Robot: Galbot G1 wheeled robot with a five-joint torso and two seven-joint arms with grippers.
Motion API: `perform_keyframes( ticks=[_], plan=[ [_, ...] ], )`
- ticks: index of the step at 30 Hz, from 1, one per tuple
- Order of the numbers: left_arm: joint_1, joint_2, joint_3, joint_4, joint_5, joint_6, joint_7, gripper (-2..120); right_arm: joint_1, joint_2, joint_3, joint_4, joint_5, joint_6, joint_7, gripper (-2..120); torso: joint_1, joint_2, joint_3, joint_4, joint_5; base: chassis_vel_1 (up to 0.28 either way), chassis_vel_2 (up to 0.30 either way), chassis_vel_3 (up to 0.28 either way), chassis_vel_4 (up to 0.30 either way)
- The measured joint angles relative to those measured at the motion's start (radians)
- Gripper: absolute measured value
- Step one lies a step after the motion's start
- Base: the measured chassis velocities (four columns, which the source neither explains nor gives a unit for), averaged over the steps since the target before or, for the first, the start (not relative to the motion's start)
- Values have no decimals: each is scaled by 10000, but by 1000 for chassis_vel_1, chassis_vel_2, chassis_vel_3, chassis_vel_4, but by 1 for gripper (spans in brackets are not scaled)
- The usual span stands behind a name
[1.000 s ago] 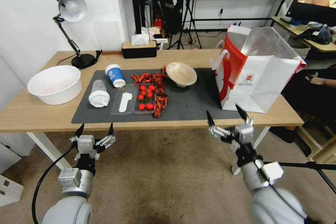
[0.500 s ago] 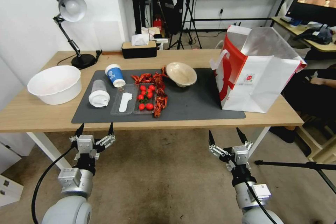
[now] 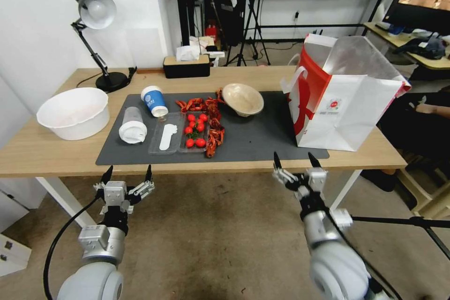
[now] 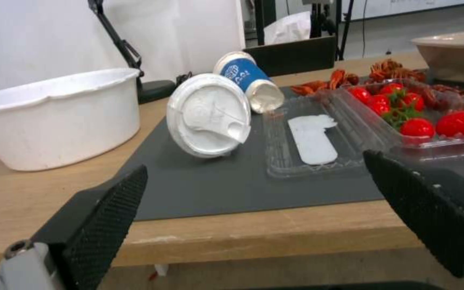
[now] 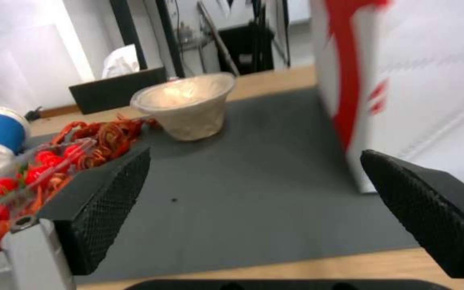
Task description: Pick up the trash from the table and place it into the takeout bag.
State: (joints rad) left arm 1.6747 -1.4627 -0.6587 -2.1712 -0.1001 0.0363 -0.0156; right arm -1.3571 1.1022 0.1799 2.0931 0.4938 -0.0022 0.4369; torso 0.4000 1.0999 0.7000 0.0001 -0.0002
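Your right gripper (image 3: pixel 294 163) hangs spread and empty just off the table's (image 3: pixel 56 154) front edge, below the mat's (image 3: pixel 253 140) right front corner. Your left gripper (image 3: pixel 127 173) is parked, spread too, off the front edge near the mat's left corner. The bowl (image 3: pixel 242 99), lidded cup (image 3: pixel 131 126), blue paper cup (image 3: pixel 154 101) and red leftovers (image 3: pixel 212 122) lie on the mat. The takeout bag (image 3: pixel 347 98) stands open at the right end.

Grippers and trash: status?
Left gripper and right gripper open, empty, short of table. Trash untouched on mat. Takeout bag upright, open. Path clear.
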Motion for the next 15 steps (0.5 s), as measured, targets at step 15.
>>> perform_keyframes(
  ticks=[15],
  plan=[
    [158,-63,-83,-77,92,-41,4,100,4464,925,-1444,-2516,4517,-735,1112,96,1,0,1,-1,0,0,0,0,0]
  ],
)
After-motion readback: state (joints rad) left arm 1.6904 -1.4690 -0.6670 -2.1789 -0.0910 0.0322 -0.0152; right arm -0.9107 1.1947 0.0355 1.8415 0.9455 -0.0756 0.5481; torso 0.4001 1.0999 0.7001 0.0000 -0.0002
